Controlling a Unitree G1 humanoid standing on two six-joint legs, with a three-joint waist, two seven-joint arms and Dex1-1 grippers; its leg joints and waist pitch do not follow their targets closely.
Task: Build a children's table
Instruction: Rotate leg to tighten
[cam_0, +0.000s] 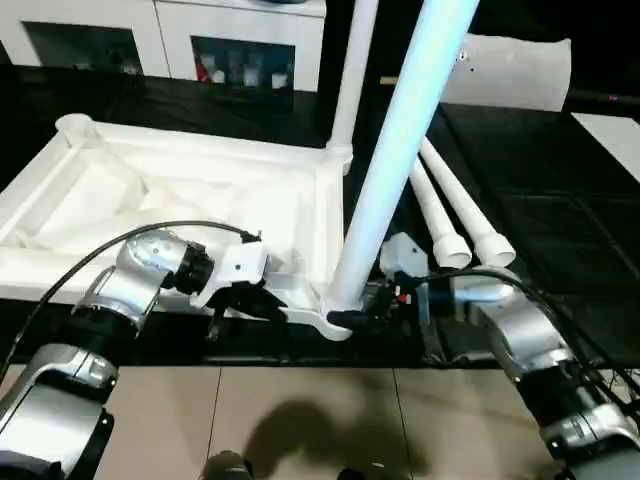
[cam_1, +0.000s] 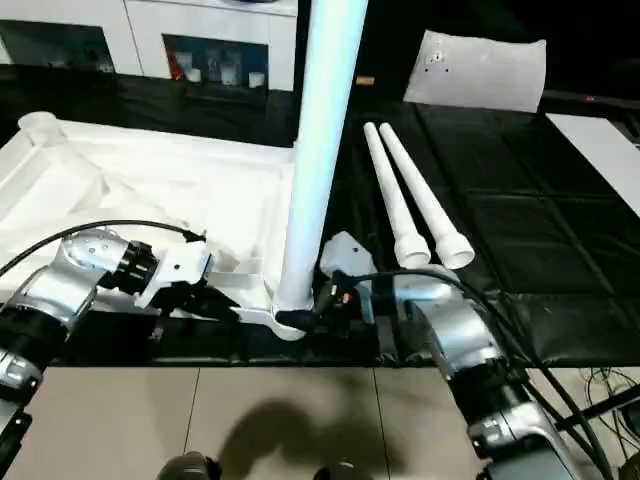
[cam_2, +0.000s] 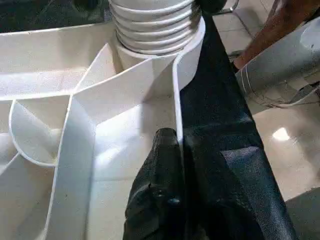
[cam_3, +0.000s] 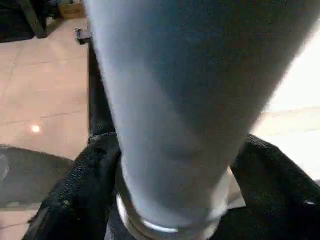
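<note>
Tabletop (cam_0: 180, 200) lay upside down on black desk (cam_1: 520, 240). Far-corner leg (cam_0: 352, 80) already stood in socket. Right pincer (cam_0: 372, 318) pinched second leg (cam_0: 395, 160) at near corner socket (cam_2: 150, 52), seating unconfirmed. Left pincer (cam_2: 167, 180) pressed on tabletop rim (cam_2: 177, 100). Two spare legs (cam_1: 415, 205) lay beside tabletop, not fitted.

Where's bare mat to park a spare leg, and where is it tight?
Free: black mat right of the two loose legs. Tight: near corner socket, where the right pincer grips the upright leg and the left pincer clamps the rim.
</note>
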